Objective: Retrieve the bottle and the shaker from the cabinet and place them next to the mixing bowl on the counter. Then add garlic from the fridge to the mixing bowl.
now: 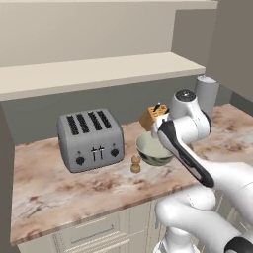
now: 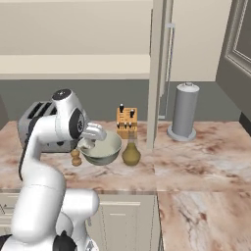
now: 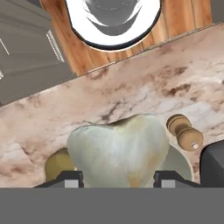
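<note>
One whitish ridged garlic bulb (image 3: pixel 119 151) is sitting gripped between the two-finger gripper (image 3: pixel 118 180) jaws, closed on it | gripper is hovering over the glossy grey-green mixing bowl (image 2: pixel 103 151) | small brown wooden shaker (image 2: pixel 75 157) is standing at the bowl's 9 o'clock, olive-yellow glass bottle (image 2: pixel 131 151) at 3 o'clock, on the pinkish marble counter (image 2: pixel 196 157)

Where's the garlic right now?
In the hand view, the garlic sits between the gripper's fingertips, above the mixing bowl, shaker alongside.

Even, soft rendered light throughout; faint shadows cast on worktop (image 1: pixel 59 192); no glare; slight pixel softness noted.
</note>
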Controlling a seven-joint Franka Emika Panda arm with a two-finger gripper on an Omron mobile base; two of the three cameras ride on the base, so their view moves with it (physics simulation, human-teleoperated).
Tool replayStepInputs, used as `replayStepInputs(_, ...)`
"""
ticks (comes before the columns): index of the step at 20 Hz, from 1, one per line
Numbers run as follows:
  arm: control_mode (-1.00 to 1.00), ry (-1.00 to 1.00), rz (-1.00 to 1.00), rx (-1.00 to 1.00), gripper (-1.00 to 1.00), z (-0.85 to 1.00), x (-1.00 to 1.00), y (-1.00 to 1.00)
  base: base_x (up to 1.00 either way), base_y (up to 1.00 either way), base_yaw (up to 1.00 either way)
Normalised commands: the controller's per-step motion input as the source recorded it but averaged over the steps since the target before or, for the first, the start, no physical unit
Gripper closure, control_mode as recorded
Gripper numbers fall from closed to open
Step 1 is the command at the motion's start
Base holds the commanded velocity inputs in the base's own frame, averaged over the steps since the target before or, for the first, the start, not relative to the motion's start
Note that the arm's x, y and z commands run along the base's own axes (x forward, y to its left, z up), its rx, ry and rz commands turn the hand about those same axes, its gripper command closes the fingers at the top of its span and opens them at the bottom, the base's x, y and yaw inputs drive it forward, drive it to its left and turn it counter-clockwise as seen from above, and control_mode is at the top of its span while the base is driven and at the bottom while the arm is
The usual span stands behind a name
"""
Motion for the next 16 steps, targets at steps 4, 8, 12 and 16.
replayStepInputs(4,-1.00,0.05,0.00,0.00,1.00,-0.44,0.68,0.00,0.00,0.00,0.00)
replayStepInputs(8,-1.00,0.04,0.00,0.00,1.00,-0.41,0.64,0.00,0.00,0.00,0.00)
replayStepInputs(12,-1.00,0.01,0.00,0.00,1.00,-0.46,0.32,0.00,0.00,0.00,0.00)
replayStepInputs(16,-1.00,0.00,0.00,0.00,1.00,-0.44,0.02,0.00,0.00,0.00,0.00)
